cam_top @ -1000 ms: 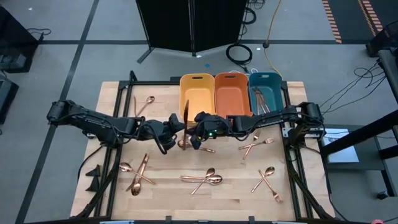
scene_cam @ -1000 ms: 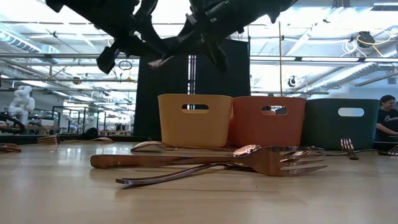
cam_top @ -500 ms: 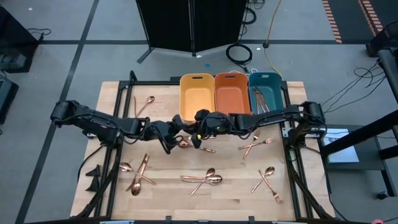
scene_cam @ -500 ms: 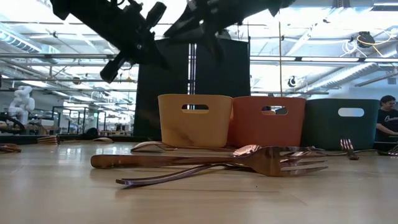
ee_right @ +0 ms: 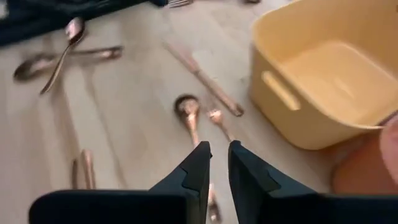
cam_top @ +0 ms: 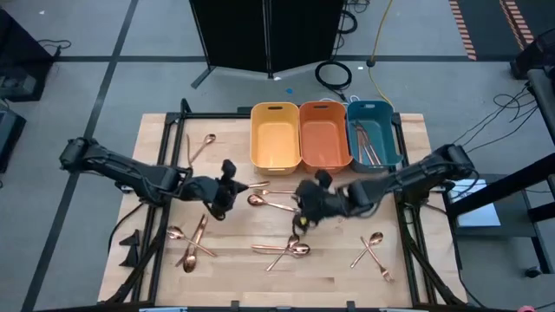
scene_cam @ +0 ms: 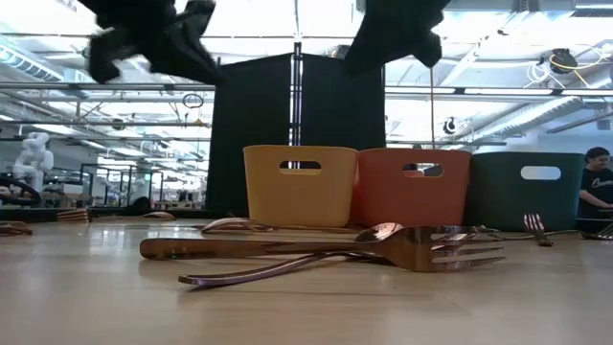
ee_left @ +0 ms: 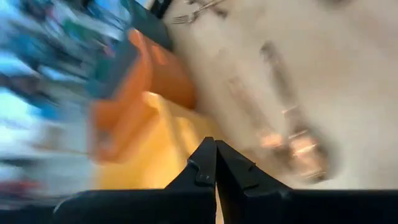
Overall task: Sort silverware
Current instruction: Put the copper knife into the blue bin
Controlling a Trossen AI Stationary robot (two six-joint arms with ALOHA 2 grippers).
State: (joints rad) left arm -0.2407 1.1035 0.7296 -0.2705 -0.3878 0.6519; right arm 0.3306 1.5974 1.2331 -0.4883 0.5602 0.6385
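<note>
Copper silverware lies scattered flat on the wooden table. A knife (cam_top: 273,190) and a spoon (cam_top: 258,201) lie in the middle, in front of the yellow bin (cam_top: 275,136). My left gripper (cam_top: 230,178) hovers left of them, shut and empty, as the left wrist view (ee_left: 215,143) shows. My right gripper (cam_top: 302,206) hovers just right of them, above the spoon's handle (ee_right: 211,190). Its fingers (ee_right: 217,146) stand a narrow gap apart with nothing between them. The orange bin (cam_top: 323,134) and the teal bin (cam_top: 371,130) stand beside the yellow one. The teal bin holds several pieces (cam_top: 364,146).
More silverware lies in clusters at the near left (cam_top: 192,243), near middle (cam_top: 286,250) and near right (cam_top: 373,249). A spoon (cam_top: 205,143) lies at the far left. In the low view, forks (scene_cam: 421,247) lie close to the camera. The bins line the far edge.
The two grippers had met above the table's middle and have drawn apart. My left gripper has gone toward the left edge and rolled. My right gripper has swung toward the right and near edges. A knife now lies on the table between them.
</note>
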